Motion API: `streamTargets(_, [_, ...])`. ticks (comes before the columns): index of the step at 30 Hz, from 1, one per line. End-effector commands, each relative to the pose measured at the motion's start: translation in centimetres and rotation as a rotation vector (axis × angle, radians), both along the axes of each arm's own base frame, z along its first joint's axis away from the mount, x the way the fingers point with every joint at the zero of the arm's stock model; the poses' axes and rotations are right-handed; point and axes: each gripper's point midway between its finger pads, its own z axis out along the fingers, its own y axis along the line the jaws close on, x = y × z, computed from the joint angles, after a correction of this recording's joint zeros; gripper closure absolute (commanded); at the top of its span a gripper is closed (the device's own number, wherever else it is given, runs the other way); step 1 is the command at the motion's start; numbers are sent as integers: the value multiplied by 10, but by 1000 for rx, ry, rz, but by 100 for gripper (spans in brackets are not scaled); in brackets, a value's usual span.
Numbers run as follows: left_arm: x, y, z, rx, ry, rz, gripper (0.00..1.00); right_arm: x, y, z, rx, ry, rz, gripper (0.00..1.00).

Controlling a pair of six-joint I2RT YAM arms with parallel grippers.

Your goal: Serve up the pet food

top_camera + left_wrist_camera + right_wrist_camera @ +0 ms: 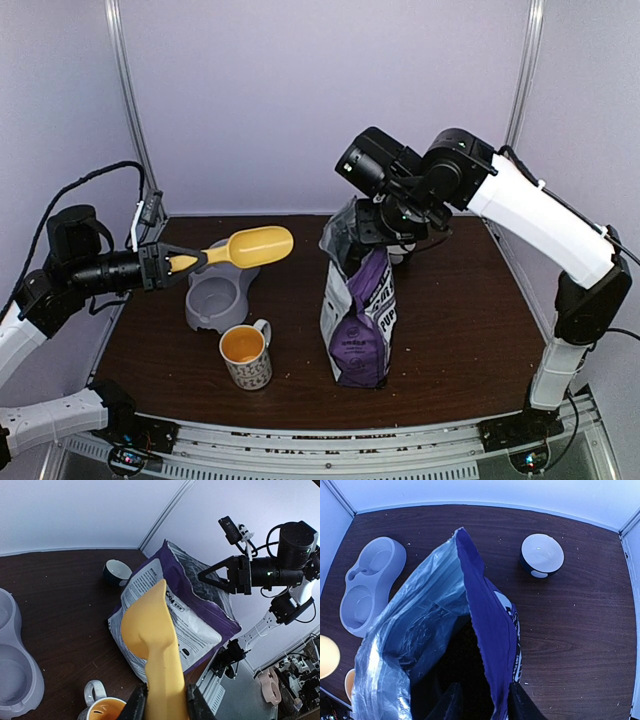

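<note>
The purple puppy food bag (pixel 358 315) stands upright at mid-table with its top open. It also shows in the left wrist view (pixel 200 622) and the right wrist view (pixel 487 615). Its inside is dark, and no pet food shows anywhere. My right gripper (pixel 485 702) is at the bag's top (pixel 385 225), with one finger inside the bag and the other outside. The purple wall stands between the fingers, and a dark gap shows beside it. My left gripper (pixel 165 702) is shut on the handle of the yellow scoop (pixel 150 625), held level over the feeder (pixel 258 245).
A grey double-bowl feeder (pixel 213 297) lies left of the bag under the scoop. The orange-lined patterned mug (pixel 246 356) stands in front of the feeder. A small dark bowl with a white inside (pixel 541 555) sits behind the bag. The walls are close on both sides.
</note>
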Motion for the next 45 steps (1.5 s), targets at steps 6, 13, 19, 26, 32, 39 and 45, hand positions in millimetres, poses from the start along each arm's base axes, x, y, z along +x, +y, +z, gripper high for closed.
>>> streamTargets(6, [-6, -5, 17, -24, -67, -57, 99, 4, -20, 9, -42, -37, -65, 90])
streamTargets(13, [-9, 0, 26, -42, -52, -33, 99, 15, -24, 27, -22, -96, -43, 100])
streamTargets(19, [-13, 8, 33, -81, -24, 13, 99, 24, -35, 56, -1, -181, -11, 100])
streamTargets(26, [-16, 24, 23, -158, 73, 111, 99, 34, -41, 90, 53, -294, 86, 100])
streamTargets(32, [-20, 39, 9, -229, 124, 189, 99, 26, 19, 42, 180, -223, 285, 100])
streamTargets(39, [-17, 42, -5, -238, 158, 226, 98, -37, 99, -11, 230, -82, 568, 100])
streamTargets(45, [-19, 48, 17, -349, 96, 232, 98, -68, 122, -31, 310, -25, 641, 100])
